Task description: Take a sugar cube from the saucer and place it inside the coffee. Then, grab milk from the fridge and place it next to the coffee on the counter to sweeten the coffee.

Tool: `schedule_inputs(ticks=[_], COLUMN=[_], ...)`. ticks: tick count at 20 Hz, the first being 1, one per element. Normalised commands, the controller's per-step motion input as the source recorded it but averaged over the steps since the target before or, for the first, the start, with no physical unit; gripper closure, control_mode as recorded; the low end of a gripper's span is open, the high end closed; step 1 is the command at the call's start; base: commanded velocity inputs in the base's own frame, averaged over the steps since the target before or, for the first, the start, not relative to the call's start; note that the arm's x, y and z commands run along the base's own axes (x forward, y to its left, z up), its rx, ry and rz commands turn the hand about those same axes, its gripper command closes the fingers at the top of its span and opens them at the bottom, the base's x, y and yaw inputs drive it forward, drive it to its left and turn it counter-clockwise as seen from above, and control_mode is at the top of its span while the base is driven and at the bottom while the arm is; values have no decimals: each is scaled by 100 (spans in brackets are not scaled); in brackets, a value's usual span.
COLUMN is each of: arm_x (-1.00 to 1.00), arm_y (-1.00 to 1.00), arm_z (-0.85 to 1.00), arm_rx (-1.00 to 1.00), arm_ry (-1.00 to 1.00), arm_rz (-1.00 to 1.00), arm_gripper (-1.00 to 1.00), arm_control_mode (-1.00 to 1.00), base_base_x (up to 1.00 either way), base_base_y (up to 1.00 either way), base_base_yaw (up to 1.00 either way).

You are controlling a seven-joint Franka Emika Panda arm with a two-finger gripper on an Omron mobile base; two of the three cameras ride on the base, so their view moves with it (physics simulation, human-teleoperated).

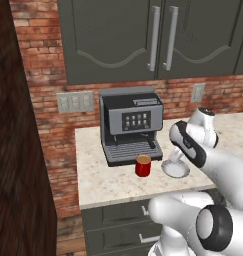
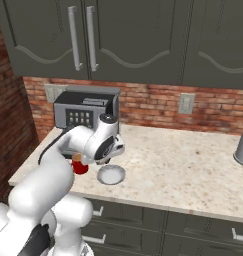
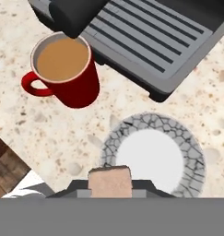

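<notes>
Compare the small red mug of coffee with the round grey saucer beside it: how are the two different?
The red cylindrical mug is tall, with a handle; the round grey saucer is flat and shallow, with none. The mug is plain red and holds light brown coffee; the saucer has a crackled grey rim, and its white middle is bare. In the hand view the saucer looks wider. Both stand on the beige speckled counter, before the coffee machine.

white arm bent forward and down, wrist pitched low, tool (image 3: 109,184) pointing downward, jaws closed on the sugar cube (image 3: 109,180), dark fingers (image 3: 76,188) flanking the cube on either side.
</notes>
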Motion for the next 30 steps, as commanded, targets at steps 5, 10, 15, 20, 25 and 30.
schedule_inputs(ticks=[5, 10, 15, 20, 25, 30], arm_x=[-7, -10, -1, 0, 2, 18], arm_y=[46, 47, 42, 46, 31, 8], arm_z=[43, 13, 4, 0, 0, 0], arm_rx=[0, 0, -4, -9, -10, -8], arm_ry=[-5, -4, 0, 0, 2, 3], arm_rz=[-8, -16, -18, -19, -18, -14], arm_gripper=[100, 100, 100, 100, 100, 100], arm_control_mode=[-100, -100, -100, -100, -100, -100], base_base_x=[0, 0, 0, 0, 0, 0], base_base_y=[0, 0, 0, 0, 0, 0], base_base_yaw=[0, 0, 0, 0, 0, 0])
